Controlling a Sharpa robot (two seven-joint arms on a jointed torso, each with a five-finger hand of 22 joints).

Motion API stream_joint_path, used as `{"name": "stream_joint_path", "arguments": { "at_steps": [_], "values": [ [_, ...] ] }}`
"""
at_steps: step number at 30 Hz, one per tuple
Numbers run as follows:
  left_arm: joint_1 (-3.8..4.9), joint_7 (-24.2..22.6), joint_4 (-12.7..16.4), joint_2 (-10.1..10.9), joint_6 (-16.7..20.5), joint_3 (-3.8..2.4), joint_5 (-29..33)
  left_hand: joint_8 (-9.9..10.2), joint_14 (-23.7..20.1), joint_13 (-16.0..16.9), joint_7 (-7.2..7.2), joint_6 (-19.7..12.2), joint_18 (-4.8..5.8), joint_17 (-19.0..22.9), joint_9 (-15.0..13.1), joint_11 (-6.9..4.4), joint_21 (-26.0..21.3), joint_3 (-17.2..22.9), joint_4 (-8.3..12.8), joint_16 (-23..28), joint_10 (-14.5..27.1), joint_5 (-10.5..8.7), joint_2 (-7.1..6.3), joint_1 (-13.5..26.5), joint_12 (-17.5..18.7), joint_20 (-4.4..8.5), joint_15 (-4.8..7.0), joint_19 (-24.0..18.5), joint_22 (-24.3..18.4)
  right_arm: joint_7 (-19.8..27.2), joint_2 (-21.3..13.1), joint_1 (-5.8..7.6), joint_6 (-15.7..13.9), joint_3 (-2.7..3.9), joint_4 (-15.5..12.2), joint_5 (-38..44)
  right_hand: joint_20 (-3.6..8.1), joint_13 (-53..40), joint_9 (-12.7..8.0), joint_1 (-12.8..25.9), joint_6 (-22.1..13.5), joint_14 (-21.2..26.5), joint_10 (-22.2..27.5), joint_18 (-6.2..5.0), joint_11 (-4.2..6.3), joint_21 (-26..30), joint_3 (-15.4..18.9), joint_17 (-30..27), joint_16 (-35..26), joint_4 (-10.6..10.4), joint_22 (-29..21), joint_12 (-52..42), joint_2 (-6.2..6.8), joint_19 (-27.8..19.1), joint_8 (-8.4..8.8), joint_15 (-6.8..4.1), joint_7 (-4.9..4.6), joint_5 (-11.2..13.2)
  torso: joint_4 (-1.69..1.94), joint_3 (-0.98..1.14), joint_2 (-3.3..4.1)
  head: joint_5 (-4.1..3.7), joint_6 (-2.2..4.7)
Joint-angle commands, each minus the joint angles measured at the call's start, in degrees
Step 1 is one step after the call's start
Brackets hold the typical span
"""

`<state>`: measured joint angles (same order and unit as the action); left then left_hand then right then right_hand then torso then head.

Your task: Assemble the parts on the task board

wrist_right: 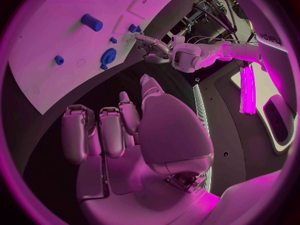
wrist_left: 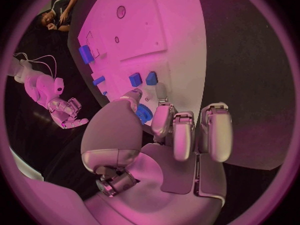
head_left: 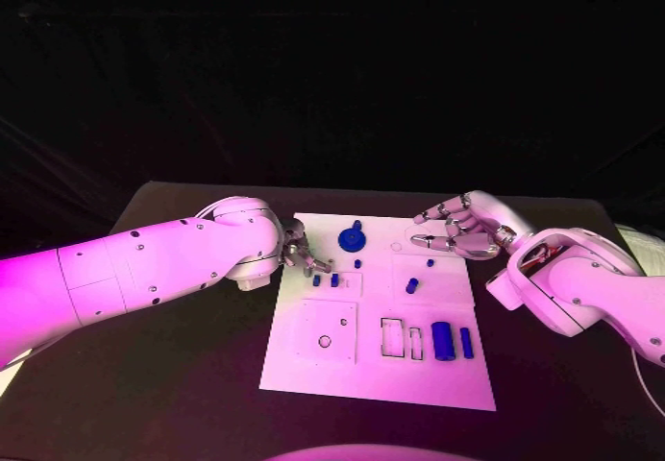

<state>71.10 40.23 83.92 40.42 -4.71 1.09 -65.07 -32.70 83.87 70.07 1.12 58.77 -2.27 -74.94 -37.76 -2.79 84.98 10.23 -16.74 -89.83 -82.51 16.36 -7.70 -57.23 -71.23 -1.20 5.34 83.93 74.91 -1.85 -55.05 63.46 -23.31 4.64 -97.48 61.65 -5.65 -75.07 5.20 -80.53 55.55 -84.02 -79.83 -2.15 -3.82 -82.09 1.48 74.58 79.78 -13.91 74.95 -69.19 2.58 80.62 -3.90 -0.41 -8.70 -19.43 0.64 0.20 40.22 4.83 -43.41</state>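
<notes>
On the task board [head_left: 312, 370], two blue parts [head_left: 442, 340] lie side by side near its near right corner, beside outlined slots. Midway up, the left hand [head_left: 303, 254] hovers at the board's left edge, fingers loosely curled, holding nothing; its wrist view shows two small parts [wrist_left: 135, 79] just ahead. The right hand [head_left: 457, 230] hovers over the far right corner, curled and empty. The black table [head_left: 181, 206] meets dark drapery.

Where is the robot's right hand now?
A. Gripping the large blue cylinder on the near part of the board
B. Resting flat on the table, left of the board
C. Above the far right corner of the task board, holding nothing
C: in the head view the right hand hovers at the far right corner of the task board, fingers curled with nothing between them.
</notes>
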Motion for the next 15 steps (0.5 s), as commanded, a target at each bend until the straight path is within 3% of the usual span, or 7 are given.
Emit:
{"name": "stream_joint_path", "arguments": {
  "at_steps": [1,4,8,10,12,13,15],
  "values": [
    [-0.02,-0.05,0.29,0.41,6.23,-0.08,2.89,-0.14,6.13,-0.16,-0.33,-0.09,0.72,-15.06,-0.06,-0.19,-0.06,-0.78,-0.02,-0.17,-0.04,-0.03,0.13,0.53,0.05,0.44,0.41,2.91,10.85,0.28,0.06,-0.09,0.11,0.00,0.00,0.21,0.09,-0.19,0.08,-0.14,0.09,-2.77,-0.21,-1.08,0.38,0.20,0.45,-0.01,-0.17,-0.03,2.21,0.16,-0.33,-0.14,-0.03,-0.39,0.16,-0.20,0.03,0.08,0.01,0.00,0.05],
    [-0.02,-2.53,0.30,0.88,10.20,-0.10,5.24,0.74,6.13,-3.91,0.26,-1.77,-0.21,-15.06,0.13,0.27,-3.37,-1.97,0.04,-0.17,2.17,0.14,0.77,-0.03,3.94,0.31,0.16,0.86,8.20,0.28,0.01,-0.11,0.11,0.00,0.03,0.21,0.09,-0.19,0.08,-0.14,0.09,-2.77,-0.21,-1.08,0.38,0.20,0.45,-0.01,-0.17,-0.03,2.21,0.16,-0.33,-0.14,-0.03,-0.39,0.16,-0.20,0.06,0.07,-0.02,-0.10,0.04],
    [-0.01,-6.73,0.31,1.38,15.55,-0.10,8.29,2.06,5.25,-12.84,1.75,-5.34,-1.97,-12.30,0.59,1.53,-10.39,-4.99,0.02,1.66,8.16,0.29,0.72,-1.86,13.26,-0.43,-0.73,-3.35,2.83,0.28,-0.03,-0.14,0.11,0.00,0.09,0.21,0.09,-0.19,0.08,-0.14,0.09,-2.77,-0.21,-1.08,0.38,0.20,0.45,-0.01,-0.17,-0.03,2.21,0.16,-0.33,-0.14,-0.03,-0.39,0.16,-0.20,0.10,0.10,-0.03,-0.16,0.04],
    [-0.01,-9.34,0.36,1.43,17.09,-0.09,9.41,2.08,3.45,-19.62,2.71,-7.39,-3.38,-7.22,0.87,2.45,-16.59,-7.20,-0.05,5.41,13.22,0.34,0.67,-3.96,20.20,-1.11,-1.62,-6.82,-1.75,0.28,-0.03,-0.17,0.10,0.00,0.14,0.21,0.09,-0.19,0.08,-0.14,0.09,-2.77,-0.21,-1.08,0.38,0.20,0.45,-0.01,-0.17,-0.03,2.21,0.16,-0.33,-0.14,-0.03,-0.39,0.16,-0.20,0.00,0.10,0.02,-0.15,0.15],
    [-0.01,-12.44,0.34,1.20,17.36,-0.05,9.88,1.91,2.39,-23.30,3.16,-8.65,-4.06,-4.33,1.04,2.94,-20.05,-8.15,0.04,7.69,16.11,0.36,0.89,-5.69,23.71,-1.53,-1.86,-8.54,-4.30,0.29,-0.02,-0.20,0.09,0.00,0.19,0.21,0.09,-0.19,0.08,-0.14,0.09,-2.77,-0.21,-1.08,0.38,0.20,0.45,-0.01,-0.17,-0.03,2.21,0.16,-0.33,-0.14,-0.03,-0.39,0.16,-0.20,-0.02,0.10,0.01,-0.15,0.18],
    [-0.01,-14.43,0.29,0.97,17.25,0.00,9.98,2.17,0.59,-24.96,3.80,-10.13,-4.96,-0.30,1.37,3.51,-24.78,-7.98,0.52,11.02,18.70,0.29,1.36,-7.92,25.73,-1.88,-2.35,-11.21,-7.75,0.30,-0.01,-0.22,0.08,0.00,0.22,0.20,0.09,-0.19,0.08,-0.14,0.09,-2.77,-0.21,-1.08,0.38,0.20,0.45,-0.01,-0.17,-0.03,2.21,0.16,-0.33,-0.14,-0.03,-0.39,0.16,-0.20,-0.04,0.09,0.01,-0.20,0.23],
    [-0.02,-18.66,0.07,0.36,16.71,0.16,9.37,3.81,-5.92,-27.85,5.89,-13.61,-7.10,11.36,2.96,5.21,-38.82,-5.92,2.45,21.58,24.90,0.41,2.24,-15.38,30.28,-3.12,-3.79,-19.55,-17.76,0.32,0.02,-0.25,0.06,0.00,0.26,0.20,0.09,-0.19,0.08,-0.14,0.09,-2.77,-0.21,-1.08,0.38,0.20,0.45,-0.01,-0.17,-0.03,2.21,0.17,-0.33,-0.14,-0.03,-0.39,0.16,-0.21,-0.07,0.05,0.04,-0.43,0.37]
  ]
}}
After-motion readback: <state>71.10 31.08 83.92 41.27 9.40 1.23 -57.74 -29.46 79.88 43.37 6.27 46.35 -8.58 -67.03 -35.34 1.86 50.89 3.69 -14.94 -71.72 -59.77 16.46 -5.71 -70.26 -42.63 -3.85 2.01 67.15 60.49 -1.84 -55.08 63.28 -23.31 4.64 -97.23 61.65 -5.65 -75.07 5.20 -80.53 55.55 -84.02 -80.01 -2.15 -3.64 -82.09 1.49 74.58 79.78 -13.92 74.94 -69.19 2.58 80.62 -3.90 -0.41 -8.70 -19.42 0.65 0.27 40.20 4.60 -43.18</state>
